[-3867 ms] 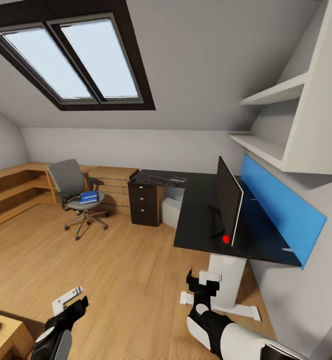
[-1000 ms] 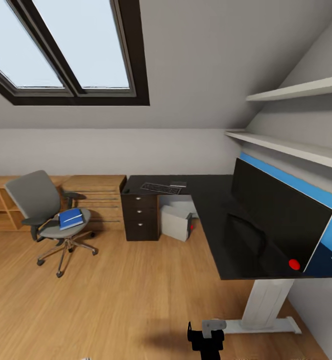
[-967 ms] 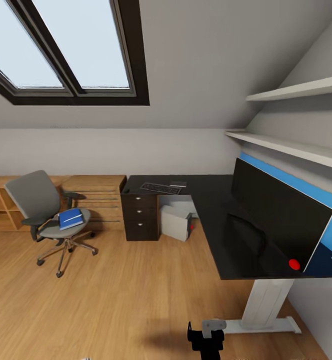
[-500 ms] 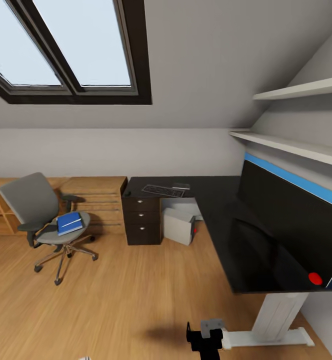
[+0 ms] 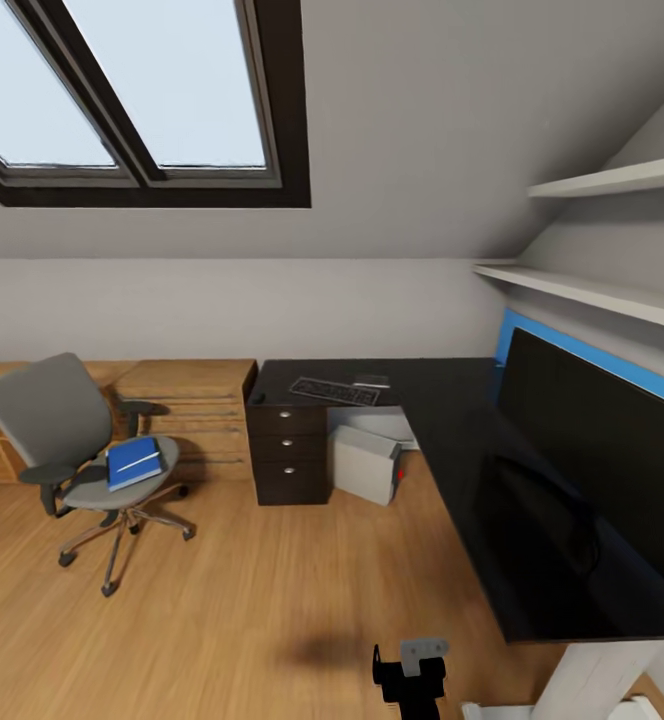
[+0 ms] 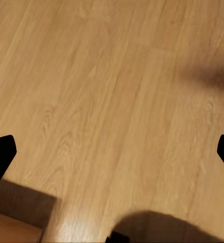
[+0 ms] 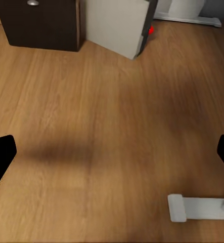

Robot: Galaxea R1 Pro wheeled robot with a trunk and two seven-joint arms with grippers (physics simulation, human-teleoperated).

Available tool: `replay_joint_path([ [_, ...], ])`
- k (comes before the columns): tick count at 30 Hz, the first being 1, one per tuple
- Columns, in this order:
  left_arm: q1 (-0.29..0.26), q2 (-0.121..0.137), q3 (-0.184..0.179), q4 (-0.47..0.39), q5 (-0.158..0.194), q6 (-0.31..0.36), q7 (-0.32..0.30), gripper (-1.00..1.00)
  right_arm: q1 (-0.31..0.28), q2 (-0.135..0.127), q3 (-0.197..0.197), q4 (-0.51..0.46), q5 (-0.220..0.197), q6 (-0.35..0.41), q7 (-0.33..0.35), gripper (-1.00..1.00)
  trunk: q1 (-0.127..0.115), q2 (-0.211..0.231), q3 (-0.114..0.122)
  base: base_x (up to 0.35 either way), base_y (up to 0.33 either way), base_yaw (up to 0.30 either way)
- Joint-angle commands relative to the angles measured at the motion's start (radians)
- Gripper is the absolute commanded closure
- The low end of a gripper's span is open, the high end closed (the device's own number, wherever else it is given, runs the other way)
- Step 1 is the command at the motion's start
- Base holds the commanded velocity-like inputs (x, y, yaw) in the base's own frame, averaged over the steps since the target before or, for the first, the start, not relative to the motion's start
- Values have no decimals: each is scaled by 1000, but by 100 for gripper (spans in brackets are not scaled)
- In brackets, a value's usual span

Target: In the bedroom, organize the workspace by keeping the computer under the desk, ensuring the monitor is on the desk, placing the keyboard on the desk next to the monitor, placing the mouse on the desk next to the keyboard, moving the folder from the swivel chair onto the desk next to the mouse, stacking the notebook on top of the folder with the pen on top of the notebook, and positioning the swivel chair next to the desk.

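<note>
Where the desk (image 5: 452, 420) edge ends, bare floor (image 5: 252, 600) (both arms' fingers spread wide).

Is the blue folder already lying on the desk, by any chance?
No, the blue folder rests on the swivel chair seat, apart from the desk.

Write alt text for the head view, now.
A long glossy black L-shaped desk fills the right side of an attic bedroom, with a large flat black monitor on its near end and a slim grey keyboard on its far end. A light-grey tower computer stands beneath; a grey swivel chair holding a blue folder stands left.
</note>
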Motion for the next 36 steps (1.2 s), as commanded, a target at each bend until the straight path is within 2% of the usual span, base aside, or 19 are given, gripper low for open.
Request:
replay_joint_path([
  [1,-1,-1,5,1,-7,-3,1,-100,-1,0,9,0,-5,-1,-6,-100,1,-1,-2,319,120,0],
  [21,-1,0,15,1,-3,-8,4,-100,-1,0,9,0,-5,-1,-6,-100,1,-1,-2,319,129,0],
  [22,-1,-1,18,1,-1,-20,4,-100,-1,0,9,0,-5,0,-6,-100,1,-1,-2,320,118,0],
  [23,-1,-1,24,7,26,-113,7,-100,-1,0,9,0,-5,0,-6,-100,1,-1,-2,322,90,0],
  [24,-1,-1,23,14,29,-124,7,-100,-1,0,9,0,-5,0,-6,-100,1,-1,-2,322,86,0],
  [34,-1,0,23,44,35,-145,8,-100,-1,0,6,1,-7,-1,-6,-100,1,-1,-2,322,23,0],
  [36,-1,-1,24,56,34,-145,8,-100,-1,0,2,1,-26,-10,-6,-100,1,-1,-2,322,0,0],
])
